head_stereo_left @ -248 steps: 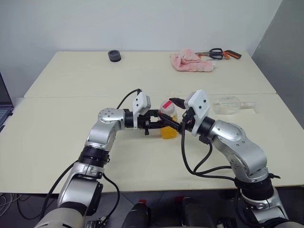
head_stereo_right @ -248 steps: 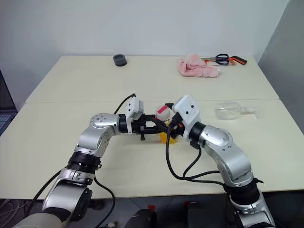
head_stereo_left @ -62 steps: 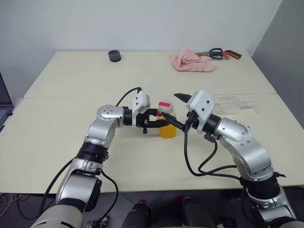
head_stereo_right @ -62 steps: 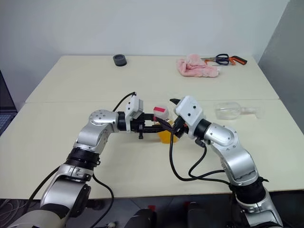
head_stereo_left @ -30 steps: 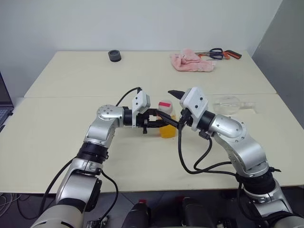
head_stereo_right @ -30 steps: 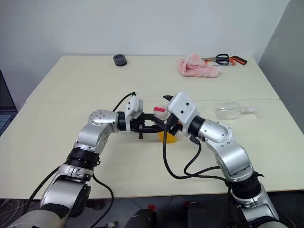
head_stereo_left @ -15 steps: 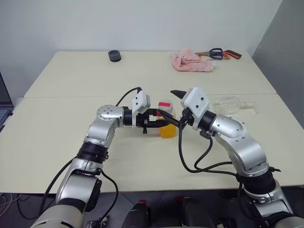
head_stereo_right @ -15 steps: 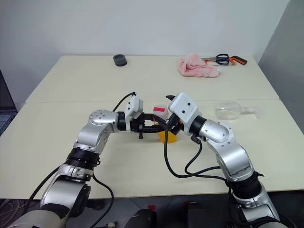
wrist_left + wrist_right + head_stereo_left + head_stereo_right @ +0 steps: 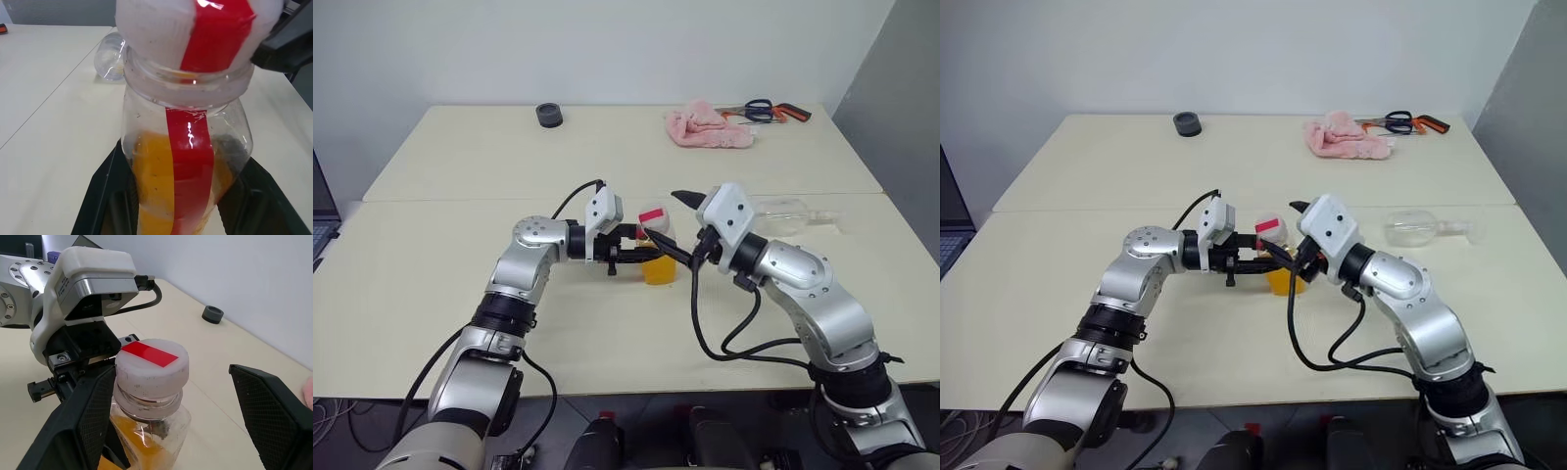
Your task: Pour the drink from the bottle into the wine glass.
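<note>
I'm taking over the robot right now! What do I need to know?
Left gripper: shut on the bottle, holding it upright over the table.
Right gripper: open, fingers on either side of the cap, not touching it.
Drink: all in the bottle, about half full.
Wine glass: empty, lying on its side on the table beyond the right arm.
Done: bottle picked up.
Left: take the cap off, stand the glass up, pour.

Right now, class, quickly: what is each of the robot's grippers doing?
Left gripper: shut on the bottle, gripping its body.
Right gripper: open, fingers either side of the bottle's cap, not closed on it.
</note>
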Robot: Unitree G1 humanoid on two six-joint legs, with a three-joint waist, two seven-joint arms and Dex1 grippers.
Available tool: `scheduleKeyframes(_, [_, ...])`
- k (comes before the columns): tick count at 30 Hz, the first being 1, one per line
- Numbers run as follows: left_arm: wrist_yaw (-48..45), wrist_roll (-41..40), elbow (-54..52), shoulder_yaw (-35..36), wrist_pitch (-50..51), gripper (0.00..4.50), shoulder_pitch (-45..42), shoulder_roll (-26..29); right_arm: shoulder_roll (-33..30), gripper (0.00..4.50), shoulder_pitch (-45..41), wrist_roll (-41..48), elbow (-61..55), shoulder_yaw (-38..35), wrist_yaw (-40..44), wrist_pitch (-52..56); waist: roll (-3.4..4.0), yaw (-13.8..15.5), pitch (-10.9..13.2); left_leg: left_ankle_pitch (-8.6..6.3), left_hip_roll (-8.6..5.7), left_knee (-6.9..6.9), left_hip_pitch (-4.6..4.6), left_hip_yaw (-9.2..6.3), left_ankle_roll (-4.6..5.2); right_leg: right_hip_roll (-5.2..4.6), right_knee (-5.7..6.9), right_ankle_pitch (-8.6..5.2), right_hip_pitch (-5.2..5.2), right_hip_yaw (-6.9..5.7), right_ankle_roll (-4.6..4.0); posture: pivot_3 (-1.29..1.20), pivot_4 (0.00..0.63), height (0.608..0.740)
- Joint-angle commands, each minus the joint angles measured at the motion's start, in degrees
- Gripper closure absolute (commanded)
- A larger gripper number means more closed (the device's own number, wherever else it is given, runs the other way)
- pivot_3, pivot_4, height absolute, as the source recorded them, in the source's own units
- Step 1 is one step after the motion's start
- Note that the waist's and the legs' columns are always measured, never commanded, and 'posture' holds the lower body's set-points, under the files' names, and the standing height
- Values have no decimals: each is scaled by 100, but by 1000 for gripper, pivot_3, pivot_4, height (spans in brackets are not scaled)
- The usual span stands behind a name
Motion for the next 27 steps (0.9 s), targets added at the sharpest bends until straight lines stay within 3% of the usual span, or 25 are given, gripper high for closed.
scheduleKeyframes(1, [-38, -8, -56, 61, -85, 2847, -75, 77, 19, 595, -16, 144, -314, -193, -2, 28, 0, 0, 0, 0, 0, 0, 0, 0, 0, 0, 0, 0, 0, 0, 0, 0, 150, 740])
scheduleKeyframes(12, [-33, -18, -81, 85, -72, 2847, -61, 114, 152, 595, -65, 797, -577, -377, 29, 331, 0, -1, 0, 0, 0, 0, 0, -1, 0, 0, 0, 0, 0, 0, 0, 0, 150, 740])
scheduleKeyframes(20, [-8, -48, -103, 113, -64, 2847, -47, 137, -215, 595, 198, 1465, -1017, -888, 182, 756, 0, 0, 0, -1, 0, 0, -1, -1, 1, 0, -2, 0, 1, 1, 0, 0, 150, 740])
scheduleKeyframes(27, [-111, -103, -127, 90, -29, 2847, -88, 124, -377, 595, 136, 1583, -923, -732, 190, 925, 0, -3, 0, -1, 1, 0, 0, 0, 2, 0, -1, 0, 1, 0, 0, 0, 150, 740])
